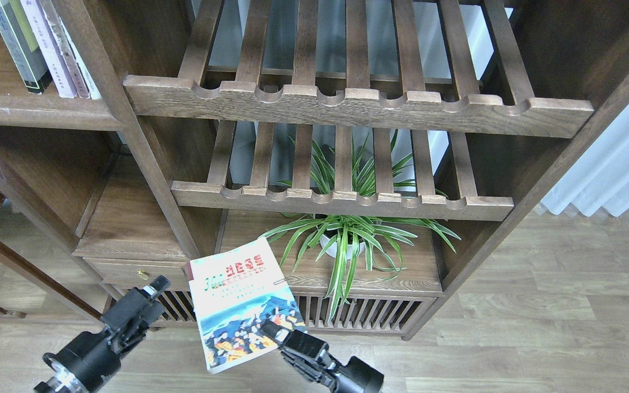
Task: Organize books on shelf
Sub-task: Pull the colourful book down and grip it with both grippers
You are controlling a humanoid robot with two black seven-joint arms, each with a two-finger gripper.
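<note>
My right gripper [273, 332] is shut on the lower right corner of the colourful "300" book [241, 311], holding it cover-up in front of the low cabinet. My left gripper [153, 292] sits just left of the book, not touching it; its fingers are seen end-on and dark. Several books stand upright on the solid dark-brown shelf [36, 106] at the top left: a yellow-and-grey one [17, 41] and a pale lavender one [47, 46] among them.
Two slatted racks with notched front rails [347, 103] fill the middle bay. A potted spider plant [347, 240] stands on the board below them. A drawer with a brass knob [141, 273] is at lower left. White curtain [620, 164] at right.
</note>
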